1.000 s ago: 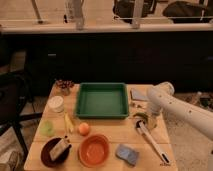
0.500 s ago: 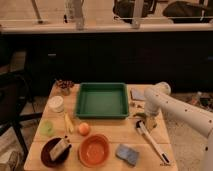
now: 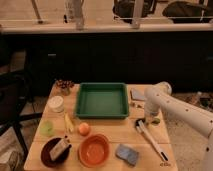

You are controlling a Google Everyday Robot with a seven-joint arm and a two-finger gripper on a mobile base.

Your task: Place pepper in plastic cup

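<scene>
One gripper (image 3: 150,119) near rectangular green tray (image 3: 101,114)

Gripper (image 3: 148,120) low over right side of table (image 3: 115,134), just right of green tray (image 3: 102,116), near corner. Pepper (image 3: 156,120): only green sliver shows beside gripper, rest hidden. Arm (image 3: 187,114) cut off by right edge. Scraps (image 3: 134,104) right of tray too small to name. Dark cluster (image 3: 64,86) at far left corner unidentifiable. Table's near edge cut off.

warm dim light | dark background | gripper (image 3: 149,122) lit over right of table (image 3: 111,133)
</scene>
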